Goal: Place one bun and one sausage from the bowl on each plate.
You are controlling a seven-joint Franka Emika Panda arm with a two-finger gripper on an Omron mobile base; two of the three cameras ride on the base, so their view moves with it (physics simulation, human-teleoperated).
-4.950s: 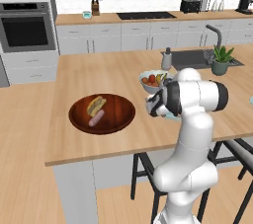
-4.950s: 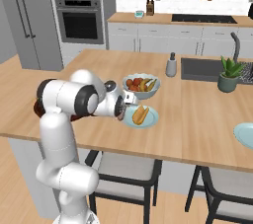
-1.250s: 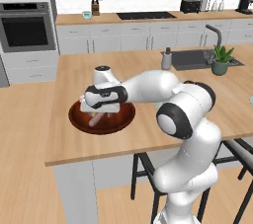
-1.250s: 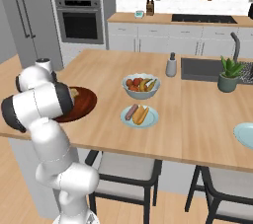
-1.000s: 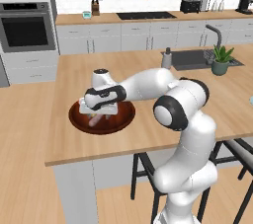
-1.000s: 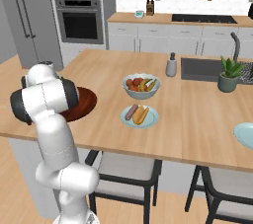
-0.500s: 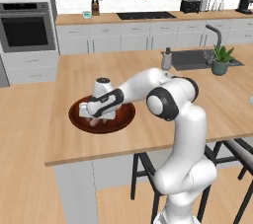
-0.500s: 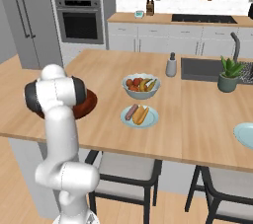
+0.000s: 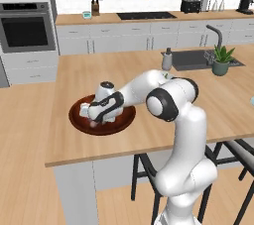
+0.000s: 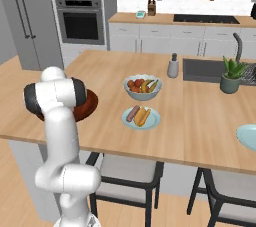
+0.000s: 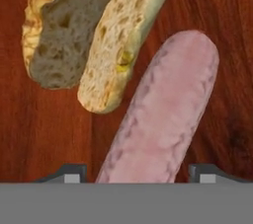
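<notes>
A long wooden counter (image 10: pixel 210 126) is spread across both base views, and the white arm (image 9: pixel 149 85) is stretched low over its left part. The wide reddish-brown bowl (image 9: pixel 79 120) is set near the counter's front left edge, and its dark wooden floor is seen in the hand view. Well to the right of it, a grey fruit bowl (image 10: pixel 142 87) is placed, and just in front of that bowl a pale blue plate (image 10: pixel 141 118) is laid, on which one bun and one sausage are already carried. The rim of a second pale blue plate (image 10: pixel 247 136) is cut off at the right edge of the right base view. Inside the brown bowl a split bun (image 11: pixel 89 30) is laid just beside a pink sausage (image 11: pixel 165 112), apart from it by a thin gap. The gripper (image 11: pixel 133 171) is lowered into the bowl with its two tips set apart on either side of the sausage's near end; whether the sausage is touched by them cannot be told.
</notes>
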